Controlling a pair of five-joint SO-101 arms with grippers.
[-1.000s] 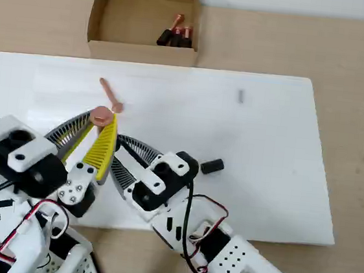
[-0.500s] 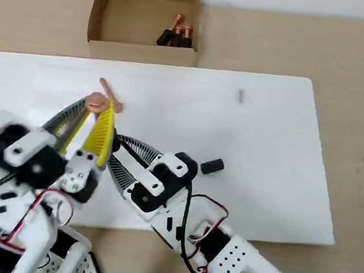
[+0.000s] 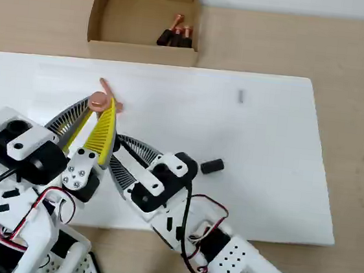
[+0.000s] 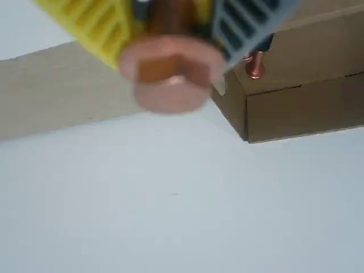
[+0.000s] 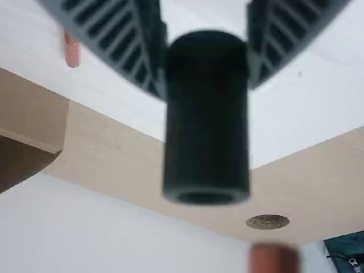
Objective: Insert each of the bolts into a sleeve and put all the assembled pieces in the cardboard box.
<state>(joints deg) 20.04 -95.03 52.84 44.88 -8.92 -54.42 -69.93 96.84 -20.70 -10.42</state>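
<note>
A copper bolt (image 4: 170, 71) with a broad flat head sits pinched at the left gripper's (image 3: 98, 105) tips. The right gripper (image 5: 205, 34) clamps a black sleeve (image 5: 206, 116). The cardboard box (image 3: 142, 53) lies at 1 o'clock from the bolt.

Bright, even light w/ soft shadows, faint glare on mat (image 3: 261, 184).

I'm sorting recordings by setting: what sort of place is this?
Probably a lab or workshop bench: a white board on a wooden table, a cardboard box, the left tool holding a bolt and the right tool a sleeve.
</note>
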